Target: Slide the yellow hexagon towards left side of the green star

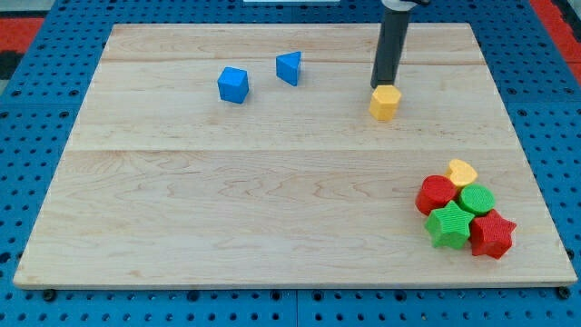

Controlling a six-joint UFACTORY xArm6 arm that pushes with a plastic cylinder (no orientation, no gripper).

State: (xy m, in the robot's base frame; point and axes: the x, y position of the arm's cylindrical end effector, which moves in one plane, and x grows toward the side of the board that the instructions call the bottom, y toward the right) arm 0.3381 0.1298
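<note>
While my tip rests at the top edge of the yellow hexagon, touching or just shy of it, there is no pincer to spread or press, only a bare rod. That hexagon sits near the board's top edge, right of centre. It looks light, stiff and likely to slide easily, perhaps spinning if struck off-centre, so I judge a push square through its middle safest. Near the bottom-right corner, the green star sits among a tight cluster of 5 blocks. Toward the top-left lie 2 blue blocks, well apart from everything
</note>
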